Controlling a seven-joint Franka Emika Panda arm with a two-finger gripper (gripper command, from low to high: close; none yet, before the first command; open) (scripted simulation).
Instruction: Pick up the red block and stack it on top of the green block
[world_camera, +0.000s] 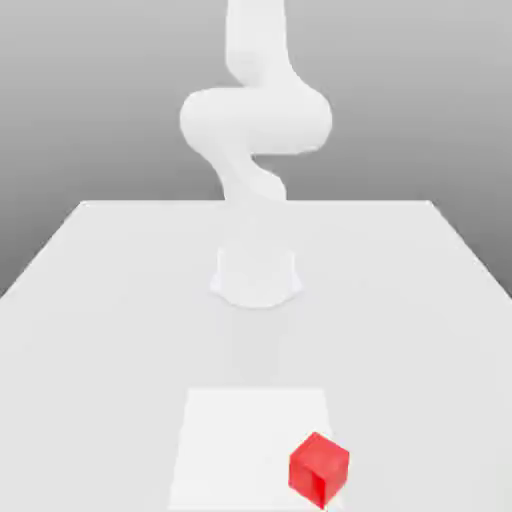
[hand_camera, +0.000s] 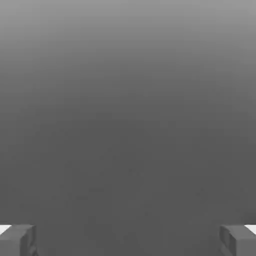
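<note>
The arm (world_camera: 256, 120) stands upright on its base (world_camera: 256, 280) in the exterior view, its upper part bulging out to both sides above a narrower, bent stretch. In the hand view, the tool (hand_camera: 128, 241) is open, its two fingers (hand_camera: 232, 241) set wide apart with nothing between them.
</note>
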